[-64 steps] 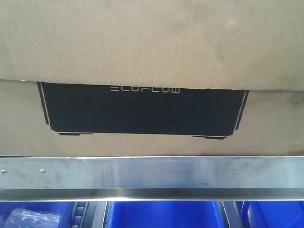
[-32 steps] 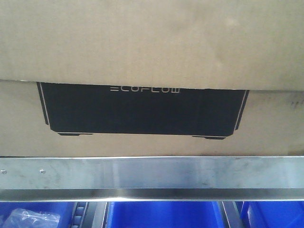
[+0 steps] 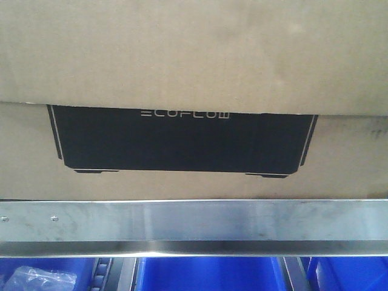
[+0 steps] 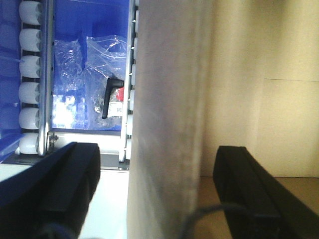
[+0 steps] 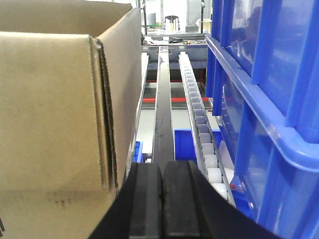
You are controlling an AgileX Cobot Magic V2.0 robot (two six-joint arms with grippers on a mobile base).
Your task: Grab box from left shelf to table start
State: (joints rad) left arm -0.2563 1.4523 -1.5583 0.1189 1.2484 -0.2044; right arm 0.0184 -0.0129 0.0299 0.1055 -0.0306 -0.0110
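- Box (image 3: 194, 185) on the left shelf (image 3: 194, 221), just behind and above the long brushed silver front rail; small screws near the rail's left end.
- Front view only: wide matt black panel (image 3: 182, 142) with thin pale outline and pale "ECOFLOW" lettering, top edge tucked under an overhanging band of plain brown cardboard.
- Below the rail, glossy blue bins (image 3: 206, 276); crinkled clear bag (image 3: 36, 280) in the left one.
- Left wrist view only: left gripper (image 4: 157, 154) spread wide, two blocky black fingers (image 4: 65, 189) far apart, nothing clamped.
- Between those fingers, a broad blurred grey-beige upright band (image 4: 164, 99), too soft to tell whether cardboard or metal; contact with either finger not discernible.
- Same view: pale smooth cardboard on the right; on the left a blue bin holding clear plastic bags (image 4: 94, 64) and a small black lever-shaped part (image 4: 110, 97), next to a column of white rollers (image 4: 30, 74).
- Right wrist view only: right gripper (image 5: 162, 179) closed, black rubbery pads pressed flat together, nothing between them; close beside the box's corner.
- Also there: layered corrugated edge of the box's end flap (image 5: 102, 109), stacked smooth blue bins on the right, and between box and bins a roller track (image 5: 199, 129) and a dark flat strip (image 5: 163, 109) running away.
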